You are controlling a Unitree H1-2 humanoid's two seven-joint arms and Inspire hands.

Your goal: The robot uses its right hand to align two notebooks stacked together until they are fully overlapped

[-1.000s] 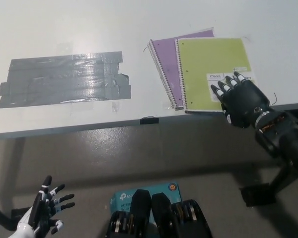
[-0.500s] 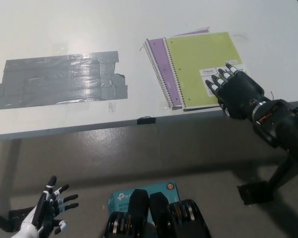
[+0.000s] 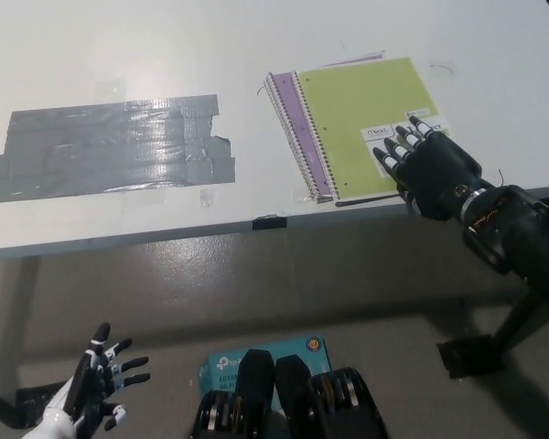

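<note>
Black right hand [image 3: 430,169] at right of frame, fingers [image 3: 395,151] spread flat on lime-green spiral notebook [image 3: 371,123], nearly covering purple spiral notebook [image 3: 288,105] on white desk [image 3: 119,55]. White left hand [image 3: 91,389] lower left, fingers splayed, empty.

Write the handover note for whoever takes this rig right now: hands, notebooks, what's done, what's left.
Right hand: open, fingers spread flat on the green notebook's lower right corner.
Left hand: open, idle low at lower left, off the table.
Notebooks: green on top of the purple notebook, near the front table edge.
Done: green mostly covers purple.
Left: a purple strip shows along the left side; push green further left until none shows.
</note>
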